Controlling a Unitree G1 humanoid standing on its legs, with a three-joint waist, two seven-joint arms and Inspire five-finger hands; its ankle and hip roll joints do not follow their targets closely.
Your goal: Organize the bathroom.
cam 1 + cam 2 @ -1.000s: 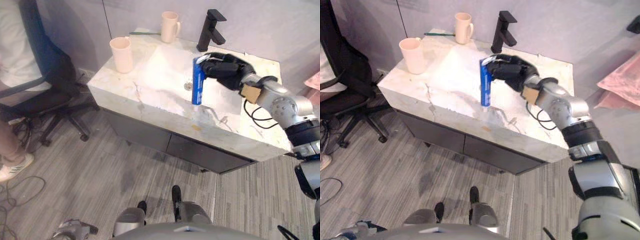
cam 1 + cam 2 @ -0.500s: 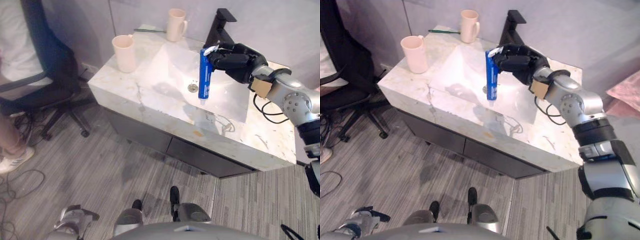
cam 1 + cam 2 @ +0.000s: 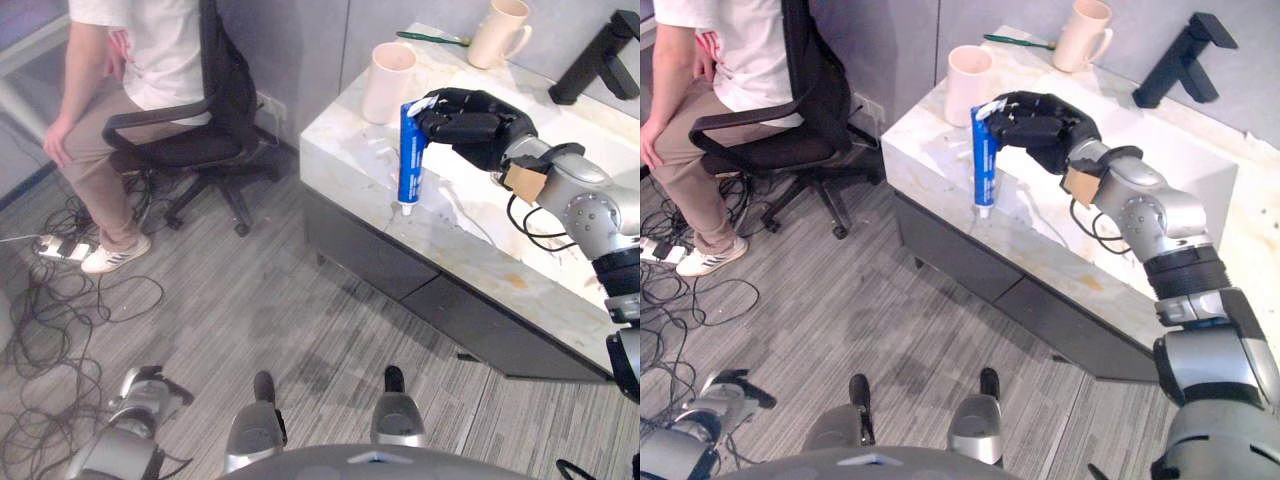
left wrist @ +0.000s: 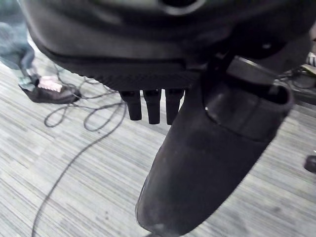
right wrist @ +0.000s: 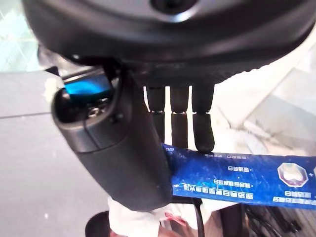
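My right hand (image 3: 470, 120) is shut on a blue toothpaste tube (image 3: 408, 150), gripping its upper end so the white cap hangs down. In the right wrist view, fingers (image 5: 203, 126) and thumb (image 5: 123, 148) curl round the tube (image 5: 237, 180). The tube hangs just above the marble counter (image 3: 470, 235) at its left front part, beside a pink cup (image 3: 388, 82). A cream mug (image 3: 500, 30) and a green toothbrush (image 3: 430, 38) sit at the counter's back. My left hand (image 3: 140, 395) hangs low by the floor, fingers (image 4: 148, 106) relaxed and holding nothing.
A black faucet (image 3: 595, 65) stands at the back of the sink. A person (image 3: 130, 60) sits on a black office chair (image 3: 210, 150) left of the counter. Loose cables (image 3: 60, 300) and a power strip lie on the grey floor.
The whole picture has shifted, so the camera turned left. My right hand carried the tube from above the sink drain leftward to the counter's front left, beside the pink cup.
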